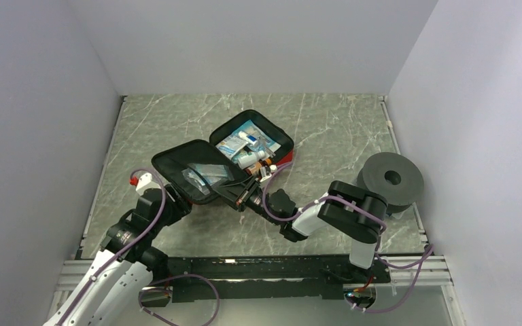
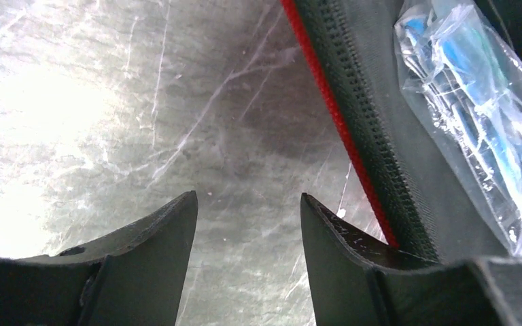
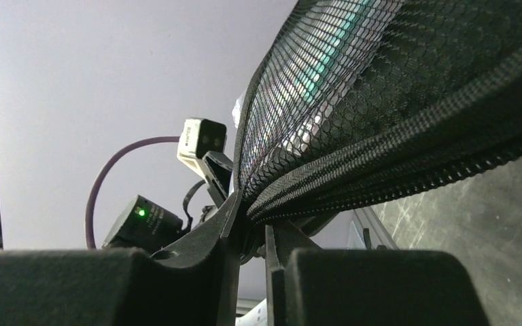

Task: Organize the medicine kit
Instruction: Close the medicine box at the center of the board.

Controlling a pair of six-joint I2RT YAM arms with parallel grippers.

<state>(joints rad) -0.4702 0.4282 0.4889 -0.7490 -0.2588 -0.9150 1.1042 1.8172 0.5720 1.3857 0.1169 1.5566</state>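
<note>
The medicine kit [image 1: 282,136] lies open mid-table, a red case with black lining. Its far half holds blue-and-white packets and small white bottles [image 1: 248,146]. The near half, the lid [image 1: 170,163], carries a clear plastic bag [image 1: 197,178] behind mesh. My right gripper [image 1: 242,197] is shut on the edge of the lid's black mesh pocket, holding it up off the lid; in the right wrist view the gathered mesh runs in between the right gripper's [image 3: 251,214] narrow jaws. My left gripper [image 2: 249,195] stands open over bare table, just left of the lid's red-edged rim [image 2: 353,102], nothing between its fingers.
A grey round disc [image 1: 391,180] sits at the right, close behind the right arm's elbow. White walls close off the left, back and right. A metal rail [image 1: 265,265] runs along the table's near edge by the arm bases.
</note>
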